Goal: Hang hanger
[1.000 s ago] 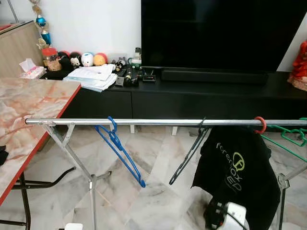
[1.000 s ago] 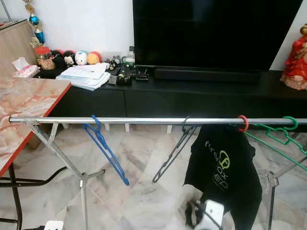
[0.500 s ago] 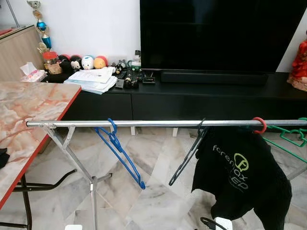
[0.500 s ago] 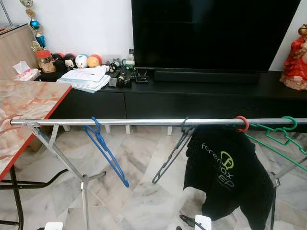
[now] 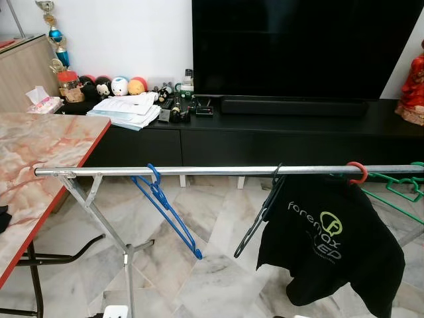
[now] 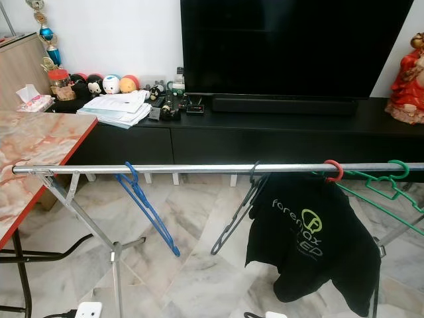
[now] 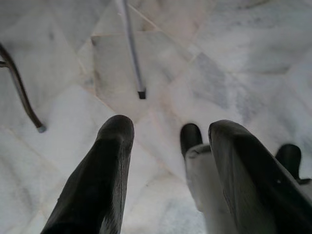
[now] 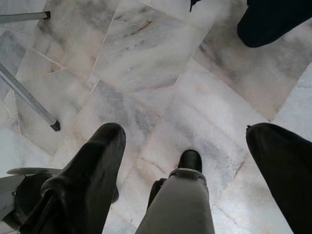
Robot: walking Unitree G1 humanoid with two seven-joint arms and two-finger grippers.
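Your right gripper (image 8: 183, 146) has dropped away from the black shirt (image 5: 331, 248), printed "foremax"; its jaws hang parted and empty above the marble floor (image 8: 146, 53). Left gripper (image 7: 168, 141): jaws likewise parted, pointing floorward. Red hanger (image 5: 358, 171) hooks the rail (image 5: 199, 171), right of the black hanger (image 5: 262, 215); bare rail between black and blue hangers (image 5: 165, 209).

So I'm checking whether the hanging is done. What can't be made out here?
- Hanger inside the black shirt: covered by the cloth in the eye views; only its red hook shows on the rail.
- Green hanger: cut off by the right edge.
- Small print under the shirt's logo: too small.
- Left gripper, right gripper: open over bare floor.
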